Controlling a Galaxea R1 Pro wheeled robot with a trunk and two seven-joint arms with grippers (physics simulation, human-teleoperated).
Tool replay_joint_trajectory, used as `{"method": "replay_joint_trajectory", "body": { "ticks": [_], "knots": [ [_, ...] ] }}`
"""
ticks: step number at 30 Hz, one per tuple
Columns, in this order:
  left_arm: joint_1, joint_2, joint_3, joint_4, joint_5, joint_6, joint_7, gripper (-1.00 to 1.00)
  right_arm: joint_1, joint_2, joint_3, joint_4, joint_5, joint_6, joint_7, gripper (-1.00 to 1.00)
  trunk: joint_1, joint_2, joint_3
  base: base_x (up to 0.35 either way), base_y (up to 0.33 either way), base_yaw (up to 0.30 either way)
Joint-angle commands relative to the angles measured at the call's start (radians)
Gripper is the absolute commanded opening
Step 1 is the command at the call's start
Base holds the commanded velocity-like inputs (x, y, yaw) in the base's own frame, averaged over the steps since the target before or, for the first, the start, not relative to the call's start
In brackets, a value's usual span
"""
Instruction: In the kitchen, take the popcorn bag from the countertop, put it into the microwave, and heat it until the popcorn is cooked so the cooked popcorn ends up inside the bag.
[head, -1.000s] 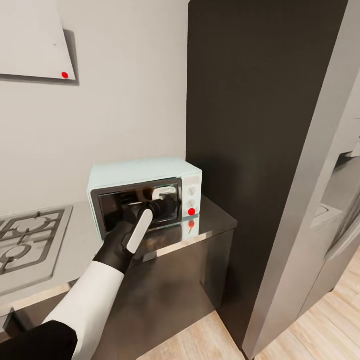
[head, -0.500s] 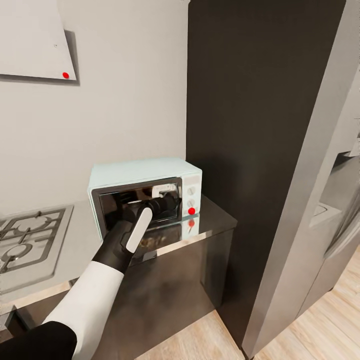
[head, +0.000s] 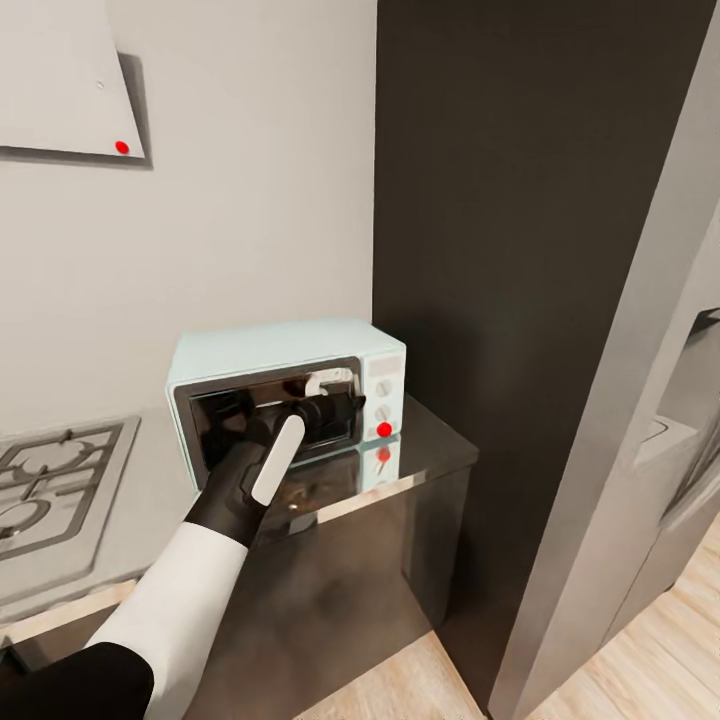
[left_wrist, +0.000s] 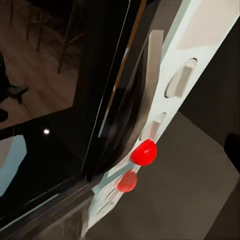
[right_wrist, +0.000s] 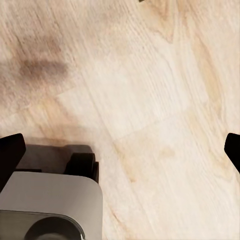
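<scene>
The pale mint microwave (head: 290, 345) stands on the glossy grey countertop (head: 435, 445) against the wall. Its dark glass door looks closed. My left gripper (head: 335, 407) is pressed up to the right part of that door, beside the white knob panel (head: 383, 395) with its red light (head: 384, 430). In the left wrist view the door edge, the knob panel (left_wrist: 172, 85) and the red light (left_wrist: 144, 152) are very close, and one dark fingertip (left_wrist: 232, 145) sits at the frame's edge, so the jaws stand wide. The popcorn bag is out of view. My right gripper (right_wrist: 120, 150) hangs open over the wooden floor.
A gas hob (head: 50, 490) lies on the counter left of the microwave. A tall fridge with a dark side and a grey front rises right beside it. A white hood (head: 55, 80) hangs on the wall. My grey base (right_wrist: 45, 205) is below the right gripper.
The head view has shifted a little. My left gripper has crept slightly right along the microwave door, toward the knob panel.
</scene>
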Motion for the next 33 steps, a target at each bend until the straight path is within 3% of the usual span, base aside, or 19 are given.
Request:
{"method": "replay_joint_trajectory", "body": {
  "ticks": [1,15,16,18,20,22,23,28,29,30,32,33],
  "knots": [
    [-0.001,0.000,0.000,-0.004,-0.014,0.001,0.018,1.00,-0.001,-0.001,-0.008,0.001,0.008,0.002,0.003,1.00,0.000,0.000,-0.001,-0.004,0.000,0.000],
    [-0.001,0.000,-0.004,-0.007,0.027,0.006,0.018,1.00,-0.001,0.001,-0.008,0.001,0.008,0.003,0.004,1.00,0.000,0.000,-0.001,-0.293,0.000,0.000],
    [-0.001,0.000,-0.005,-0.007,0.057,0.007,0.018,1.00,-0.001,0.001,-0.008,0.001,0.008,0.003,0.004,1.00,0.000,0.000,-0.001,-0.336,0.000,0.000],
    [-0.001,0.000,-0.008,-0.007,0.082,0.008,0.018,1.00,-0.001,0.001,-0.008,0.001,0.008,0.003,0.004,1.00,0.000,0.000,-0.001,-0.336,0.000,0.000],
    [0.001,0.000,-0.035,-0.007,0.139,0.010,0.018,1.00,-0.001,0.002,-0.008,0.001,0.008,0.003,0.004,1.00,0.000,0.000,-0.001,-0.336,0.000,0.000],
    [0.002,0.000,-0.079,-0.006,0.219,0.006,0.018,1.00,-0.001,0.002,-0.008,0.001,0.008,0.003,0.004,1.00,0.000,0.000,-0.001,-0.336,0.000,0.000],
    [0.002,0.000,-0.106,0.011,0.298,0.003,0.017,1.00,-0.001,0.004,-0.008,0.002,0.008,0.003,0.004,1.00,0.000,0.000,-0.001,-0.336,0.000,0.000],
    [0.015,0.000,-0.127,0.068,0.387,0.000,0.009,1.00,-0.001,0.004,-0.008,0.002,0.008,0.003,0.004,1.00,0.000,0.000,-0.001,-0.336,0.000,0.000],
    [0.028,0.000,-0.129,0.133,0.414,-0.004,0.007,1.00,-0.001,0.004,-0.008,0.002,0.008,0.003,0.004,1.00,0.000,0.000,-0.001,-0.337,0.000,0.000],
    [0.047,0.000,-0.131,0.318,0.466,-0.036,0.001,1.00,-0.001,0.004,-0.008,0.002,0.008,0.004,0.004,1.00,0.000,0.000,-0.001,-0.341,0.000,0.000],
    [0.055,0.000,-0.132,0.539,0.494,-0.129,-0.004,1.00,-0.001,0.004,-0.008,0.002,0.008,0.004,0.004,1.00,0.000,0.000,-0.001,-0.343,0.000,0.000],
    [0.056,0.000,-0.133,0.593,0.497,-0.158,-0.004,1.00,-0.001,0.004,-0.008,0.002,0.008,0.004,0.004,1.00,0.000,0.000,-0.001,-0.343,0.000,0.000]
  ]
}}
